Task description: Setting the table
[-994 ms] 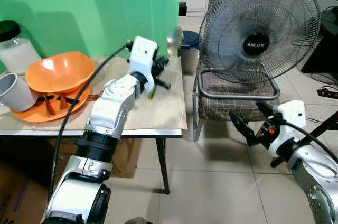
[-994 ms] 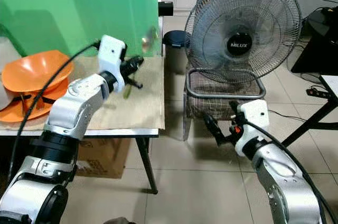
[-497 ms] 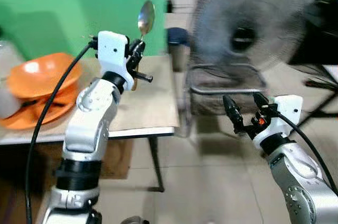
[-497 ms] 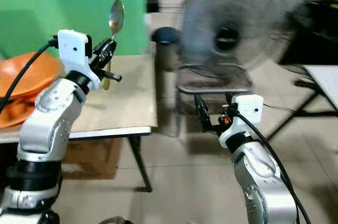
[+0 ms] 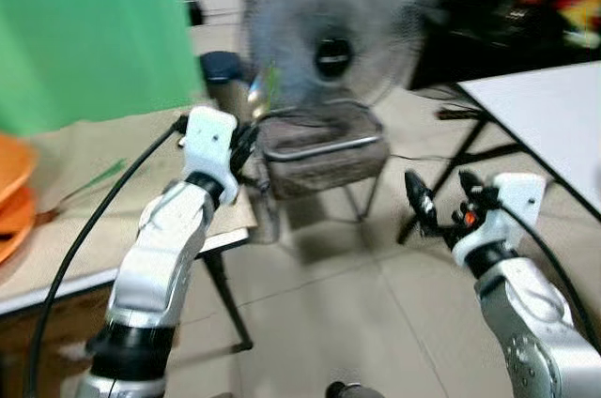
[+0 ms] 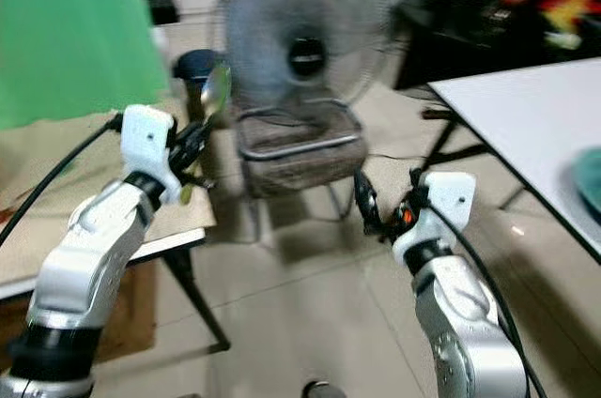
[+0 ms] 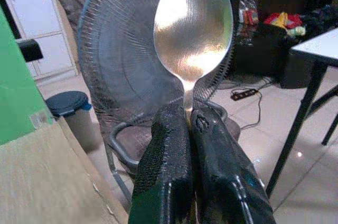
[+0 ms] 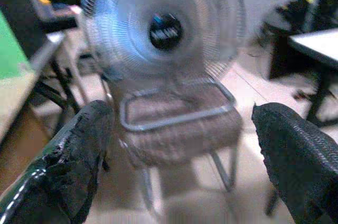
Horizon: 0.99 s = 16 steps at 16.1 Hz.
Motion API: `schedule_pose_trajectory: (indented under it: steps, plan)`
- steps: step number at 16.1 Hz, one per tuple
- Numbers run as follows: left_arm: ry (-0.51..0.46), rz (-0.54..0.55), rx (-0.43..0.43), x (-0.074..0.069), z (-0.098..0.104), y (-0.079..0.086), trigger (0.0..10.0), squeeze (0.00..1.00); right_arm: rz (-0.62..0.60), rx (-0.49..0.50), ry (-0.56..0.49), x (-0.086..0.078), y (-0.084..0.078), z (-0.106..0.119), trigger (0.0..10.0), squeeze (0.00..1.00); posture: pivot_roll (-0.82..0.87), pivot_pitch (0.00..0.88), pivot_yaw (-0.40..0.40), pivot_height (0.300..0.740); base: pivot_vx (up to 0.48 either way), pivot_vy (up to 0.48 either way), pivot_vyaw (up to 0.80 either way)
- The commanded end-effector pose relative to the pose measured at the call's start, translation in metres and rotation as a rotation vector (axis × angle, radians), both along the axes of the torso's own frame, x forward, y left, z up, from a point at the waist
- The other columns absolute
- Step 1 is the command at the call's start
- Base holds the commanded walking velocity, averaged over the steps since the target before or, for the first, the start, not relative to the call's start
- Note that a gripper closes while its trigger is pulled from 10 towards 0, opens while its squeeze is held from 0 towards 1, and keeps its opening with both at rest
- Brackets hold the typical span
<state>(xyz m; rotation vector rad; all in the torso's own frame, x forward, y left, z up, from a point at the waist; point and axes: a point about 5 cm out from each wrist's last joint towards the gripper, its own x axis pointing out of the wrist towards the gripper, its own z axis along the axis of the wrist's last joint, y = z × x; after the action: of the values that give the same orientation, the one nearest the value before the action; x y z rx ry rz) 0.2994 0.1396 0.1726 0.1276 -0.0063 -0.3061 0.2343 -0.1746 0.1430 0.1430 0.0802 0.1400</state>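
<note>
My left gripper is shut on the neck of a steel spoon, whose bowl stands upright above the fingertips. In the eye views that gripper hovers off the right end of the brown table, with the spoon pointing up before the fan. My right gripper is held out at mid height over the tiled floor, open and empty, its fingers spread wide. A stack of orange dishes sits at the brown table's far left edge. A white table stands on the right.
A large standing fan rests on a padded chair between the two tables. A green-handled utensil lies on the brown table. A teal dish sits on the white table. A green screen backs the brown table.
The whole view has swung right, bringing the white table in and pushing the orange dishes to the edge. The left gripper still holds the spoon; the right stays open.
</note>
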Motion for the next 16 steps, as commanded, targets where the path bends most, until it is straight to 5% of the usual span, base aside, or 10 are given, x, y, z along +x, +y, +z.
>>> schedule_pose_trajectory:
  steps: [1,8,16]
  plan:
    - [-0.005,0.022,0.035,-0.002,0.002,0.003,10.0,0.00,-0.020,-0.023,0.022,-0.002,-0.001,0.000,10.0,0.00,-0.01,0.000,-0.014,0.740,0.000,0.000,-0.74]
    - [0.009,0.097,0.036,-0.009,-0.005,0.006,10.0,0.00,-0.150,-0.051,0.055,-0.003,-0.018,-0.001,10.0,0.00,-0.01,0.000,-0.015,0.740,0.000,0.000,-0.74]
    - [0.008,0.167,0.013,-0.005,0.001,0.022,10.0,0.00,-0.081,-0.095,0.046,0.005,-0.013,-0.001,10.0,0.00,0.05,0.000,-0.045,0.740,0.000,0.000,-0.73]
